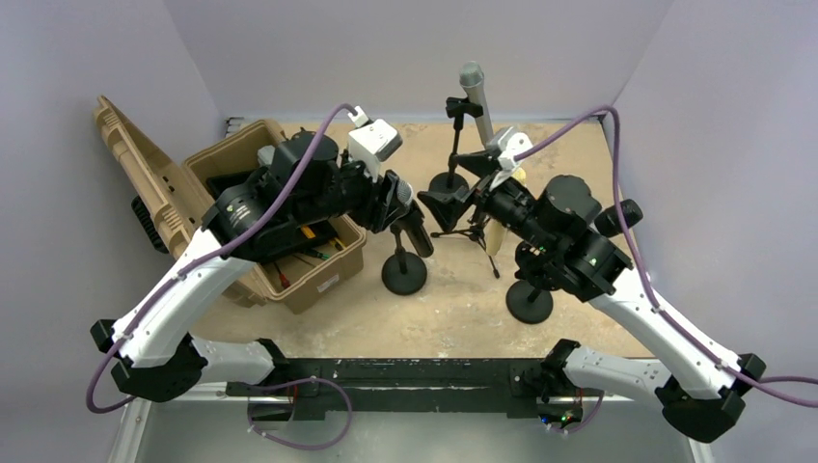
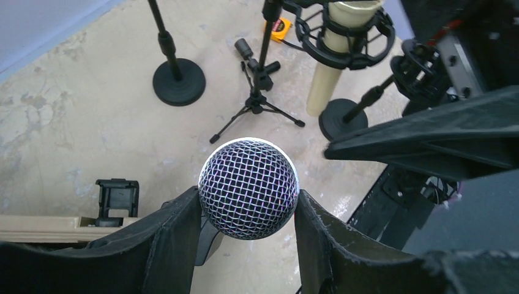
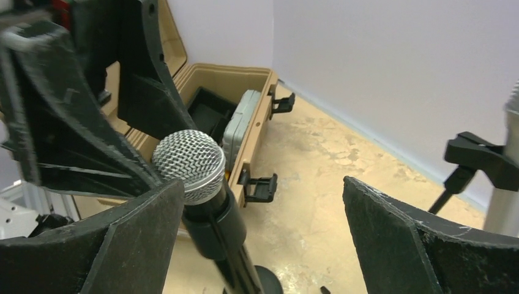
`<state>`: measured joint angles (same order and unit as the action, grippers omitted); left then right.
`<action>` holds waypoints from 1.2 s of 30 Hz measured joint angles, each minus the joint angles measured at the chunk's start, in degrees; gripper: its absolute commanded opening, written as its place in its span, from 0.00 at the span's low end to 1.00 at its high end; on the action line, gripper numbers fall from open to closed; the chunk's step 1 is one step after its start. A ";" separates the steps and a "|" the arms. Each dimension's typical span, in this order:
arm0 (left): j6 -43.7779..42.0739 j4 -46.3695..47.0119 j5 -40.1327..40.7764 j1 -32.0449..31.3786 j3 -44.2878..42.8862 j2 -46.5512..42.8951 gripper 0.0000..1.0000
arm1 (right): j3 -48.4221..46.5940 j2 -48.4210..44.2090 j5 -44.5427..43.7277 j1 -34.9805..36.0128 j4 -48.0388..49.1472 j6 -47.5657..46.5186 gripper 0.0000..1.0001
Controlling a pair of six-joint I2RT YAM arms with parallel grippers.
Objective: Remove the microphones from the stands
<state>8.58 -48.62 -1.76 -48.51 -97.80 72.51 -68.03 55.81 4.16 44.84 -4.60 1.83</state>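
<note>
Left of the microphone's stand sits the open tan hard case. Its front wall is close beside the stand's round base, so you have little room to swing that way.

Your left gripper has its fingers pressed against both sides of the microphone, pinching the mesh head. The microphone sits at a slant on top of the stand with its body running down into the holder. So the grip is made and the removal is not. What is left, by my reading, is to draw it up out of the holder and carry it clear.

Just right of the stand, your right gripper hangs spread wide and holds nothing. One of its fingers is just beside the mesh head, and it crowds that side.

Farther right of the stand you have a small tripod stand, a cream tube in a shock mount and another round-base stand. Behind them stands a grey-headed second mic.

The open room looks to be straight above the stand.
</note>
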 measured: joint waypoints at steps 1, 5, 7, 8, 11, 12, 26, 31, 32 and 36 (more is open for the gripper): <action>-0.26 -0.68 -0.87 0.00 0.00 -0.48 0.00 | 0.00 0.55 0.04 0.42 0.00 -0.11 0.99; -2.14 -3.54 -3.98 -0.04 0.04 -2.34 0.00 | 0.00 2.34 1.70 1.86 0.31 -0.37 0.99; -3.54 -4.26 -5.09 -0.02 0.31 -3.23 0.00 | 0.00 2.51 3.65 2.43 0.70 -0.50 0.99; -4.35 -4.33 -5.66 0.00 0.68 -3.69 0.00 | 0.00 2.51 4.33 2.58 0.85 -0.61 0.99; -6.56 -4.31 -7.02 0.00 2.49 -4.96 0.00 | 0.76 1.84 6.27 3.13 2.23 -1.73 0.99; -7.02 -4.20 -7.28 0.00 3.02 -5.20 0.00 | 1.05 1.51 6.86 3.17 2.32 -2.01 0.99; 2.69 4.28 1.51 0.07 8.66 -7.67 0.00 | 2.05 -0.74 7.23 3.28 2.91 -2.95 0.98; 10.12 5.22 8.33 0.07 8.66 -6.69 0.00 | 2.01 -0.26 0.50 3.39 2.86 -2.23 0.97; 11.50 5.35 9.77 0.07 8.57 -6.45 0.00 | 1.92 0.04 -0.85 3.39 2.75 -1.84 0.97; 15.15 5.29 13.42 0.09 7.87 -5.44 0.19 | 1.79 0.76 -3.93 3.37 2.29 -0.48 0.97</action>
<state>23.73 -43.33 11.66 -48.42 -89.93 67.07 -66.24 56.58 0.23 48.21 -2.31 1.34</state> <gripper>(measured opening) 0.514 0.976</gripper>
